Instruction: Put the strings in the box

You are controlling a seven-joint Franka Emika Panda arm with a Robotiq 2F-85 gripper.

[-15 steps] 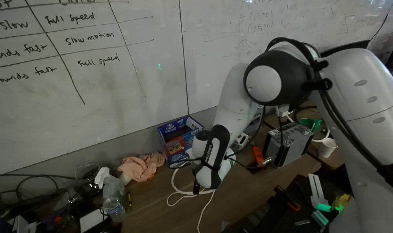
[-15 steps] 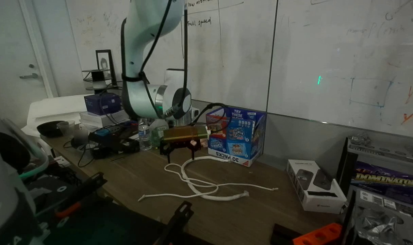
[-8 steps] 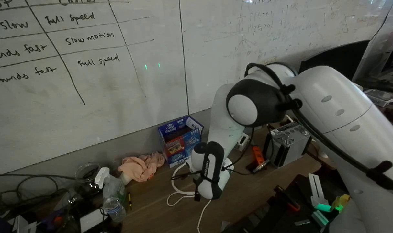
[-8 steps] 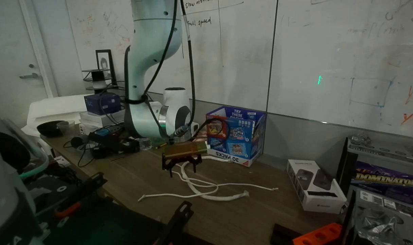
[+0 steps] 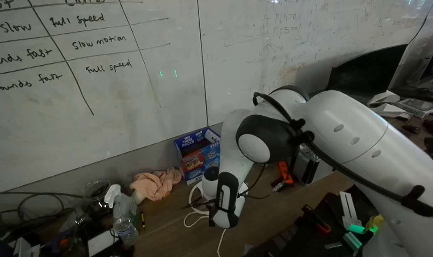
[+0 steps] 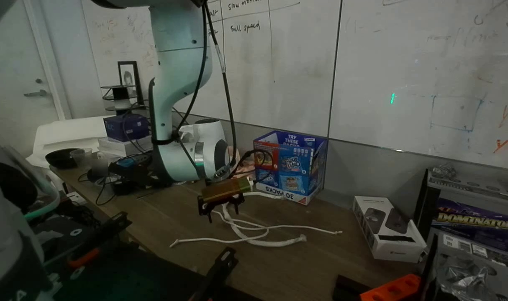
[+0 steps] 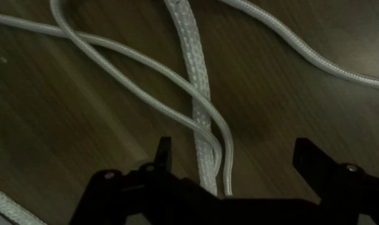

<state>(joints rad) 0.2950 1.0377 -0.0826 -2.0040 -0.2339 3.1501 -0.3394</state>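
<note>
Plainly, the pincer (image 7: pixel 233 143) hangs, jaws spread wide, above white strings (image 7: pixel 208 105) near the blue box (image 6: pixel 295 175).

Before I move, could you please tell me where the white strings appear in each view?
In an exterior view: strings lower middle, partly behind the arm.
In an exterior view: strings just below centre.
Wrist view: strings across much of it, some between the open fingers.
Shared landmark: wooden tabletop under them.
</note>
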